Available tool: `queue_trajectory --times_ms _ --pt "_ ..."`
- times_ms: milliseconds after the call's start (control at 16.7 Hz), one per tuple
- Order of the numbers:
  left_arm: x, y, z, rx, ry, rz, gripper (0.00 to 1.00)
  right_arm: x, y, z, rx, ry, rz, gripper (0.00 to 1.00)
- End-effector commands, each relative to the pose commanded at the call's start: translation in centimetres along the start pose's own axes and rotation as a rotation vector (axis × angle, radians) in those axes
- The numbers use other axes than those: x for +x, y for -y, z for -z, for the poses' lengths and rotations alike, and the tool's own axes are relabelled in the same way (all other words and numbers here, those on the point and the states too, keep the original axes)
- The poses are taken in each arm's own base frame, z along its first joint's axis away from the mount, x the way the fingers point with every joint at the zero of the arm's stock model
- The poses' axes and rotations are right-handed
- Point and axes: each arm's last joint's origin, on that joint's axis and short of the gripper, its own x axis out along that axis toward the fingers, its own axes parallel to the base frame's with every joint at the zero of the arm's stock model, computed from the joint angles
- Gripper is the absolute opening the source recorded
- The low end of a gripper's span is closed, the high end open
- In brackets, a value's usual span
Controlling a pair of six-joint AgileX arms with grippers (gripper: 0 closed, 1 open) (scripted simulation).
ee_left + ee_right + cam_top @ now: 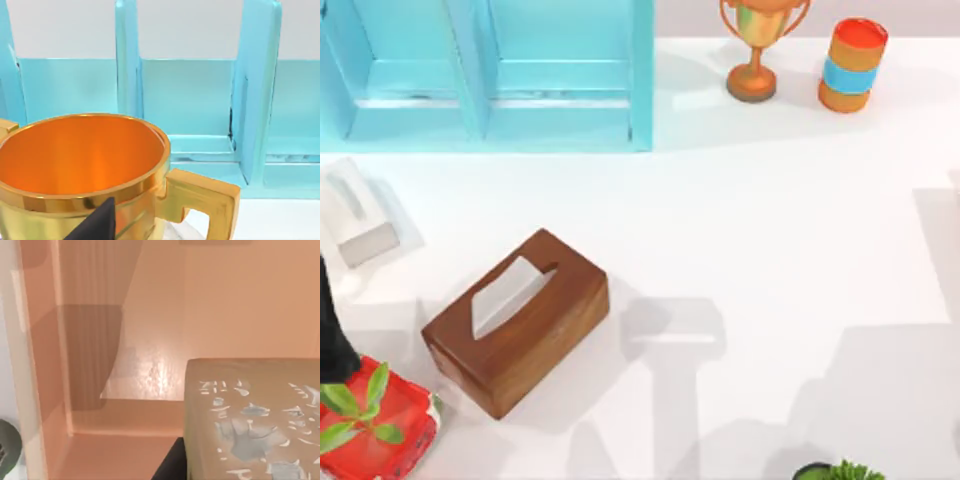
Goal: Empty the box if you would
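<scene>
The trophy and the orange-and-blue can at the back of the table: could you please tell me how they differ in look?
The trophy is a shiny gold cup with two handles on a thin stem and a round foot; the can is a plain cylinder without handles. The trophy is gold and orange throughout, while the can has orange ends and a light blue band around its middle. Both stand upright on the white table, side by side to the right of the light blue shelf.
</scene>
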Motion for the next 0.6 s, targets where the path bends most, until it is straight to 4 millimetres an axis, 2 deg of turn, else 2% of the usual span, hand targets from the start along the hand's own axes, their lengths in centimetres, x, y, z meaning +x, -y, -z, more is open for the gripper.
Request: queue_trajectory --times_ms 180,300,420,600 --pt "0.0 0.0 0.0 0.000 0.000 0.000 1.00 0.5 -1.7 -3.4 -0.003 -0.003 0.001 0.00" --pt "0.0 0.0 0.0 0.000 0.000 0.000 1.00 1.3 -4.4 -6.7 -0.007 -0.010 0.001 0.00" --pt "0.0 0.0 0.0 0.000 0.000 0.000 1.00 2.6 -8.5 -10.1 -0.008 -0.017 0.001 0.00" --pt "0.0 0.0 0.0 0.000 0.000 0.000 1.00 5.1 -16.8 -13.9 -0.001 -0.022 0.004 0.00"
